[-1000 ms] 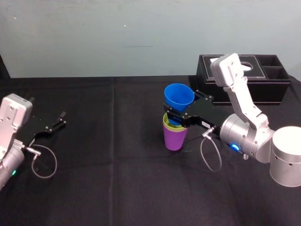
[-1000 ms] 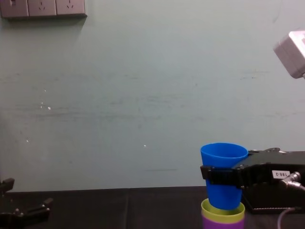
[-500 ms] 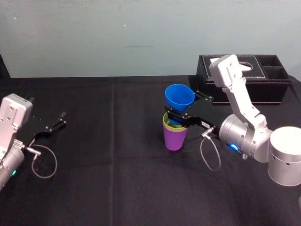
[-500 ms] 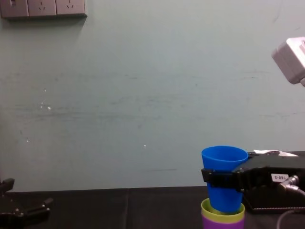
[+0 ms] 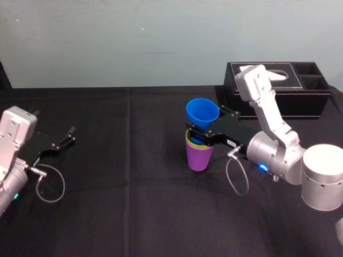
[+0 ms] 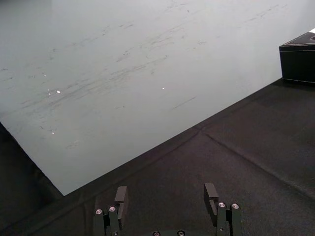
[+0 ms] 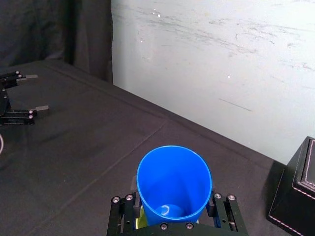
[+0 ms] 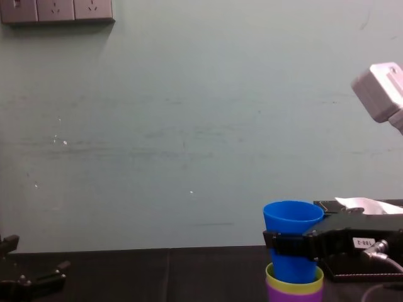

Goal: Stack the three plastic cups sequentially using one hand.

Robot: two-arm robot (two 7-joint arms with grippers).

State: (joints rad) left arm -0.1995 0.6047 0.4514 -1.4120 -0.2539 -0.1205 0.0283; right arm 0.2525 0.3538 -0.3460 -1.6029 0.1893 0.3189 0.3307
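Observation:
A purple cup point(image 5: 199, 157) stands upright on the black table, with a yellow-green cup point(image 5: 188, 142) nested inside it. The blue cup point(image 5: 202, 113) sits partly down in the yellow-green cup point(image 8: 294, 280), its rim well above the stack. My right gripper point(image 5: 196, 131) is shut on the blue cup point(image 7: 173, 177), one jaw on each side of it. In the chest view the jaws clasp the blue cup point(image 8: 291, 228) at mid-height over the purple cup point(image 8: 295, 294). My left gripper point(image 5: 68, 135) rests open at the far left, with its fingers point(image 6: 121, 195) holding nothing.
A black tissue box point(image 5: 278, 88) stands at the back right of the table, close behind my right arm. Black cloth point(image 5: 128, 203) covers the table, and a pale green wall rises behind it.
My right gripper has lowered the blue cup a little deeper into the yellow-green cup. The left arm has stayed still.

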